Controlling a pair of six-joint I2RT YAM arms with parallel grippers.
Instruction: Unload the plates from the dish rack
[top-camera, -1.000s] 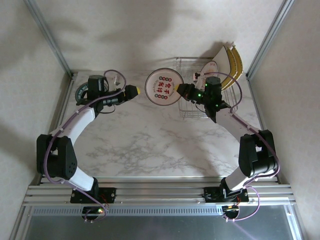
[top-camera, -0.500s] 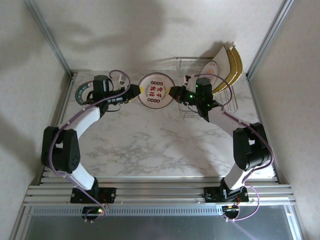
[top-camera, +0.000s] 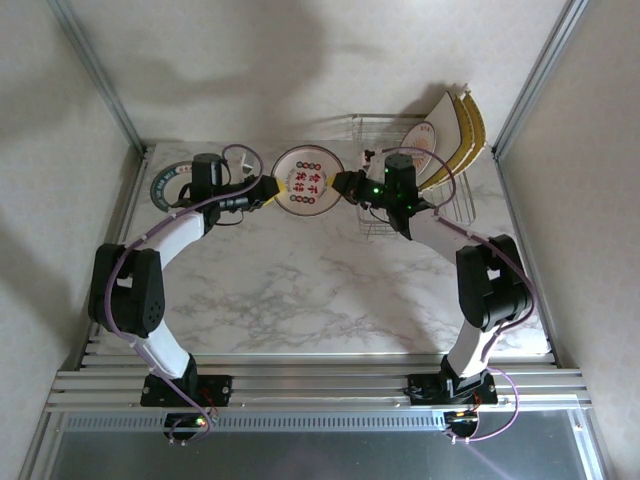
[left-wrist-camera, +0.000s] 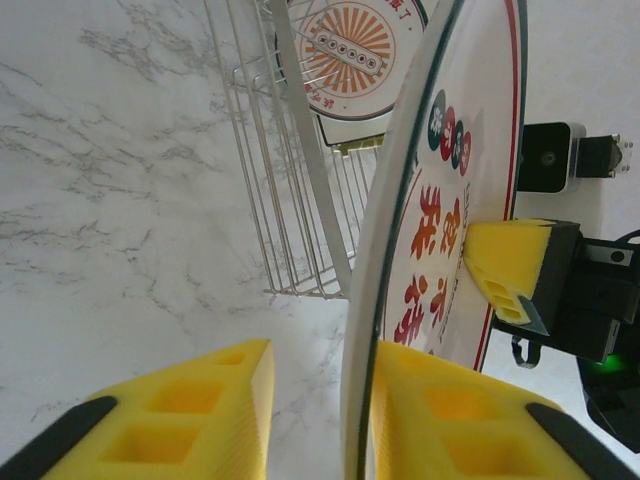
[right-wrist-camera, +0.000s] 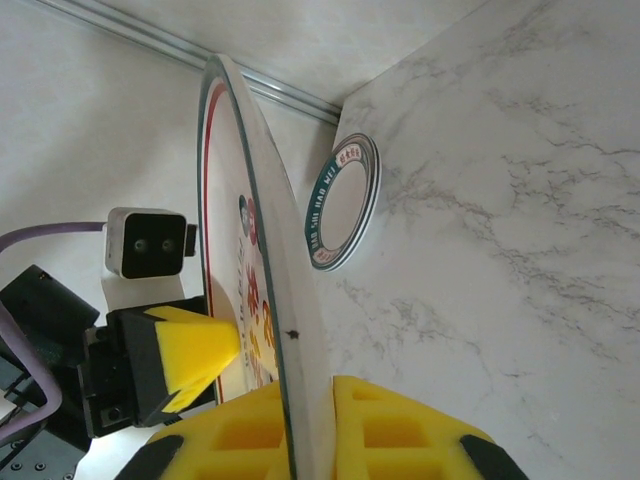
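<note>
The small round white plate (top-camera: 307, 181) with red-orange characters at its centre and a dark rim is held in the air over the marble table (top-camera: 300, 290). It sits between the two arms and just left of the silver wire dish rack (top-camera: 375, 135) — out of the rack, not yet set down. The right gripper (top-camera: 343, 183) is clamped on its rim: in the right wrist view the plate's edge runs down between the two yellow foam pads (right-wrist-camera: 400, 430) with no gap to either. The left gripper (top-camera: 268, 188) straddles the opposite rim with its jaws drawn in narrow. In the left wrist view one pad lies against the printed face, while a slit of marble shows between the other pad and the plate's back, so I judge that it has no firm hold yet.

The task looks to be at an early stage. One round plate with a green lettered rim (top-camera: 160, 190) and a plain white centre lies flat on the table at the far left, partly under the left arm — apparently unloaded. The held plate is mid hand-over. In the rack stand another small round patterned plate (top-camera: 420, 140), a larger whitish square plate (top-camera: 445, 118) and striped yellow square plates (top-camera: 472, 125) behind it; their exact number I cannot tell. Most of the load is left.
</note>
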